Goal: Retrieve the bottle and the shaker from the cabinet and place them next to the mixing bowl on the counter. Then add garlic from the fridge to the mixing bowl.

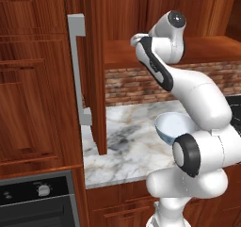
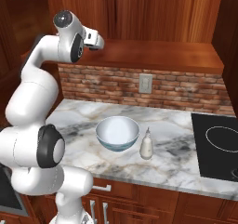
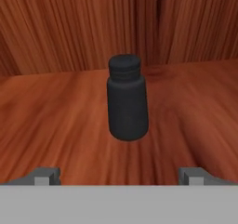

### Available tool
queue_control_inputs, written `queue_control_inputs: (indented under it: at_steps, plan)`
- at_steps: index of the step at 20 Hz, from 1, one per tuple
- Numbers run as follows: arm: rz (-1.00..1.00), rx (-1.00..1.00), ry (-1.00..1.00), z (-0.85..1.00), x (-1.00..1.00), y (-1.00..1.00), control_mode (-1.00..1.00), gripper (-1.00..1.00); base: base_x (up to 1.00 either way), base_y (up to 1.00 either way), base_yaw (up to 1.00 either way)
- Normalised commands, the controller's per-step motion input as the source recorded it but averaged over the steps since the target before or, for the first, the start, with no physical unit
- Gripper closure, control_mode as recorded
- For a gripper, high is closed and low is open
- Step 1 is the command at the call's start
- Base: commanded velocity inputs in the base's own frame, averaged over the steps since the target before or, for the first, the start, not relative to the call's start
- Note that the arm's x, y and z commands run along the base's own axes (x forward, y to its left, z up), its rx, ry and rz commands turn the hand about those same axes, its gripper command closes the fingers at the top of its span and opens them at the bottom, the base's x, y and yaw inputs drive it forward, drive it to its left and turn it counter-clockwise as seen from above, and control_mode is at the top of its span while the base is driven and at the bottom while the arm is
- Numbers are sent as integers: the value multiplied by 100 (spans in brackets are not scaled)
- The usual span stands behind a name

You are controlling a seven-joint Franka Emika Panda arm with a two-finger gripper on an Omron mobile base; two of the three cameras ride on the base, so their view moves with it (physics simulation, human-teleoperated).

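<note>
Shaker (image 3: 127,102): stood upright near the middle of the shelf inside the cabinet (image 2: 153,14), clear of the back wall, straight ahead of the tool (image 3: 119,175). Tool: held wide, fingertips (image 3: 46,174) spread far to either side, gripping nothing and apart from the shaker. Bottle (image 2: 146,144): already down on the surface (image 2: 176,160), just beside the mixing bowl (image 2: 117,133), towards the front edge.

Risks, as a judgement:
- Could be toppled, or shoved towards the back of the shelf, by an advance slightly off centre, with one fingertip meeting the rounded side first.
- Could slip free from a squeeze taken too high, on the narrower ribbed top rather than on the body.
- Could be jarred loose on the way out by a wide swing into the open door (image 1: 96,80) or a low pass over the shelf's front edge.
- Could upset the bottle if set down too tight against it by the bowl.

Hard to make out:
- Depth of the gap between fingertips and shaker, not readable from the hand view.
- Fingertips cut off at the bottom there, upper ends alone seen.
- Foot of the shaker blurred into the wood grain, contact with the shelf unclear.
- Bowl partly covered by the arm in the left base view.
- Shelf cut off on both sides in the hand view.
</note>
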Motion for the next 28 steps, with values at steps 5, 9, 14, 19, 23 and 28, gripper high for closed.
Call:
queue_control_inputs:
  at_steps: [5, 9, 14, 19, 23, 28]
  plan:
    - [0, 0, 0, 0, 28, 0, -100, -100, 0, 0, 0]
    - [0, 0, 0, 0, 24, 0, -100, -100, 0, 0, 0]
    - [0, 0, 0, 0, 23, -1, -100, -100, 0, 0, 0]
    - [0, 0, 0, 0, 12, -3, -100, -100, 0, 0, 0]
    - [0, 0, 0, 0, 8, -2, -100, -100, 0, 0, 0]
    - [-1, -1, 0, -3, 12, 0, -100, -100, 0, 0, 0]
